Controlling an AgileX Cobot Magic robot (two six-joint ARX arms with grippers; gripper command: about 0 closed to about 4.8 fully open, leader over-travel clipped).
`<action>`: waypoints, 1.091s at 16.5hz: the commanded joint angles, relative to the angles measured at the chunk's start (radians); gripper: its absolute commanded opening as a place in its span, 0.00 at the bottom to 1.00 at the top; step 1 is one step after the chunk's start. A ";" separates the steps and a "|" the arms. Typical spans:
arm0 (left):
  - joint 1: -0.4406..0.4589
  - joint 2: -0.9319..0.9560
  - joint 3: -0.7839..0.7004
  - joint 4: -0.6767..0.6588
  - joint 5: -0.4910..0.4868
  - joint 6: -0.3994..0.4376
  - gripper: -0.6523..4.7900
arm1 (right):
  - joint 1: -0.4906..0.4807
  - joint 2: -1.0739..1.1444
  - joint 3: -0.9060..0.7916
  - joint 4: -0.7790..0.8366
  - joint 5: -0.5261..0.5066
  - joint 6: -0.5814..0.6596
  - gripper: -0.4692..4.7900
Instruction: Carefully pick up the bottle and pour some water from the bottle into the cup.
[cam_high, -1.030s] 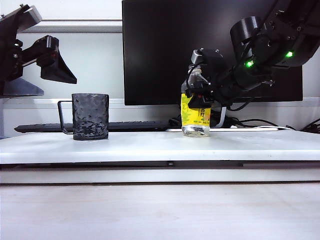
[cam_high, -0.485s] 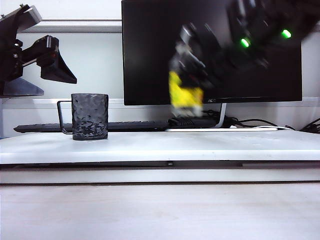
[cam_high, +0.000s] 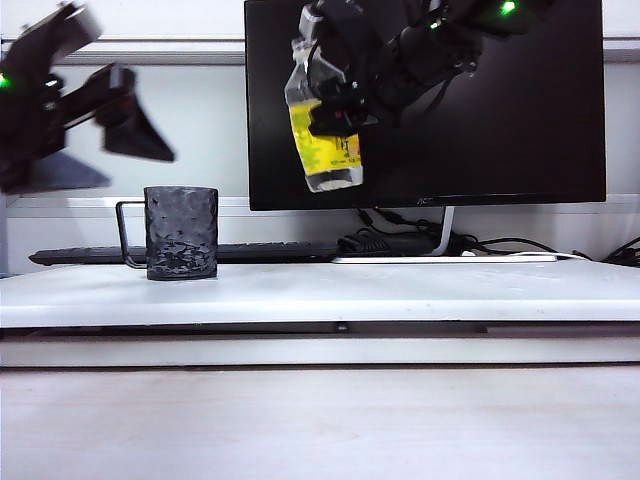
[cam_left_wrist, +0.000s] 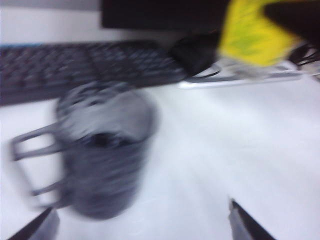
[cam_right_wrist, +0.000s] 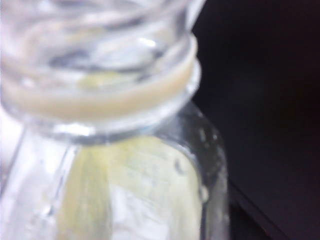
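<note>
The right gripper (cam_high: 335, 100), clamped on the bottle (cam_high: 325, 135), has lifted it off the table (cam_high: 400, 290) toward the standing cup (cam_high: 181, 232), pouring not yet begun, while the left gripper (cam_high: 125, 125) hovers open above the cup.

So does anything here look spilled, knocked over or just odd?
Nothing spilled. The right gripper holds the bottle high, slightly tilted, right of the upright cup. The left gripper hovers open above the cup.
</note>
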 joint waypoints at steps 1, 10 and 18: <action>-0.046 0.000 0.003 0.022 -0.003 -0.003 1.00 | 0.000 -0.003 0.007 0.014 0.042 -0.104 0.29; -0.043 0.000 0.003 0.165 -0.111 0.018 1.00 | 0.021 0.023 0.006 0.096 0.031 -0.068 0.29; -0.043 0.000 0.003 0.153 -0.119 0.038 1.00 | 0.085 0.115 0.008 0.198 0.083 -0.389 0.29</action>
